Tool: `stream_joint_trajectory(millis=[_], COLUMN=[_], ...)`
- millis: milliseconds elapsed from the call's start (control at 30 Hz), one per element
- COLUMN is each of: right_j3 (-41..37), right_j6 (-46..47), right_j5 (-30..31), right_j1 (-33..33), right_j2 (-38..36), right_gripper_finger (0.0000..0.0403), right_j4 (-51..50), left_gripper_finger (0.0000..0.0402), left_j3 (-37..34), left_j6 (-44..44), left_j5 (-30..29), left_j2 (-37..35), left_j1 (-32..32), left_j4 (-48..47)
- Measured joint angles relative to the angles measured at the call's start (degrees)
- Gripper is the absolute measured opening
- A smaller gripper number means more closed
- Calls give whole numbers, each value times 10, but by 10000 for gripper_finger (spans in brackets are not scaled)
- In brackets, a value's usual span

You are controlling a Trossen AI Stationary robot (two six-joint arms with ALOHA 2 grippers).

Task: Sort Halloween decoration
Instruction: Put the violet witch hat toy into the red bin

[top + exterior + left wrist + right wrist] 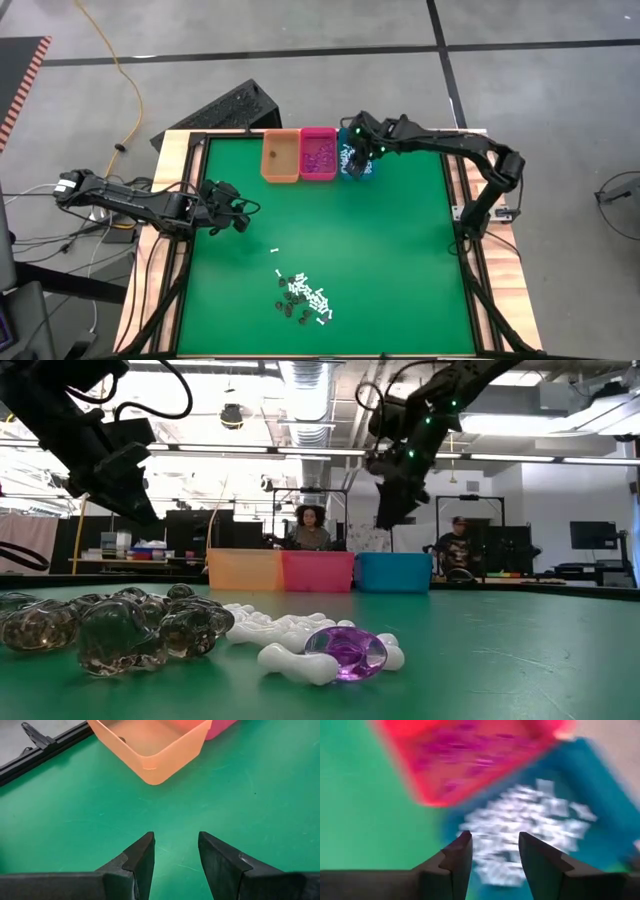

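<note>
Green felt-like matting covers the worktop, framed by a dark metal rail and pale wooden edging. Three smooth, thin-walled plastic bins with rounded corners stand touching in a row at the far edge: an orange bin, a pink bin holding purple bits, and a teal bin whose floor is covered in white pieces.

Most of the loose Halloween decoration lies in a small heap near the front edge of the mat, with a stray white stick or two just beyond it: short white bone-like sticks with knobbed ends, glossy translucent dark lumps, and a clear purple ring resting on the white sticks, as the low view shows.

The right end effector hangs directly over the teal bin, fingers spread with nothing between them. The left end effector waits above bare matting near the left edge, pointing toward the orange bin, fingers likewise spread and holding nothing.

Open green surface lies between the bins and the heap, and along the right side of the mat. Beyond the worktop, the low view shows two people seated in the room.
</note>
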Motion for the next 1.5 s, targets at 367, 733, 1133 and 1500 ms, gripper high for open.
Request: stream_joint_trajectory(millis=[367, 733, 1133, 1500], right_j3=[1, 29, 187, 189], right_j6=[0, -10, -60, -60], right_j5=[-35, 66, -19, -54], right_j1=[312, 487, 510, 494], right_j2=[16, 135, 262, 261], right_gripper_finger=[176, 164, 163, 163], right_j4=[69, 271, 179, 170], left_gripper_finger=[144, 144, 144, 144], left_j3=[0, 0, 0, 0], left_j6=[6, 6, 6, 16], left_j5=[1, 6, 17, 35], left_j2=[0, 3, 12, 12], left_j1=[0, 0, 0, 0], left_j4=[-1, 8, 19, 21])
